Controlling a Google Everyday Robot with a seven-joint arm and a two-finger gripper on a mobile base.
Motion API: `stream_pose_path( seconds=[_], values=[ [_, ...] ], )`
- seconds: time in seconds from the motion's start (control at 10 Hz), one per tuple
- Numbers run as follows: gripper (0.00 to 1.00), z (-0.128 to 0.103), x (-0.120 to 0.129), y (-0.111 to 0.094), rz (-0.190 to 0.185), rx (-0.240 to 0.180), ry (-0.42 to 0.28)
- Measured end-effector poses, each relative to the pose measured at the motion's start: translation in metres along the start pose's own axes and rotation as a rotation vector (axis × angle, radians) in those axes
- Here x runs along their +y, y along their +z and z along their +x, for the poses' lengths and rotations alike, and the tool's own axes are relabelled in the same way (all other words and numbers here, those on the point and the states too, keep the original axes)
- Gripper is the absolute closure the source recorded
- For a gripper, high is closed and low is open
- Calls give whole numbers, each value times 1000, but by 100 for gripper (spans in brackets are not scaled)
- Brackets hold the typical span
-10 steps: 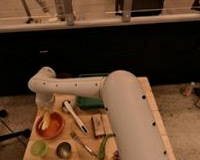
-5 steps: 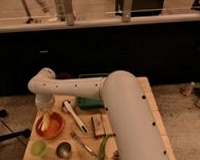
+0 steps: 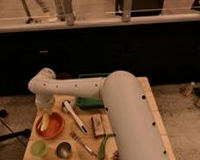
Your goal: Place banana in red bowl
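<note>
The red bowl (image 3: 54, 127) sits on the left side of the wooden table (image 3: 149, 100). The pale-yellow banana (image 3: 44, 122) stands tilted inside the bowl's left half, its lower end on the bowl's floor. My white arm reaches from the lower right across the table and bends down at the left. The gripper (image 3: 45, 110) hangs right over the banana's top end, just above the bowl. Whether it still holds the banana cannot be made out.
A green cup (image 3: 39, 147) and a small metal bowl (image 3: 64, 149) stand at the front left. A white-handled utensil (image 3: 75, 118), a fork (image 3: 84, 143), a brown block (image 3: 98, 126) and a green vegetable (image 3: 103, 147) lie mid-table. A green tray (image 3: 88, 101) is behind.
</note>
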Motion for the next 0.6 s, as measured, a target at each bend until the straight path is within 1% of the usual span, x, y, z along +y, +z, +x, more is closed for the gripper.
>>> stream_pose_path(
  seconds=[0.1, 0.6],
  values=[
    [21, 0, 0, 0, 0, 0, 0],
    [20, 0, 0, 0, 0, 0, 0]
  ],
)
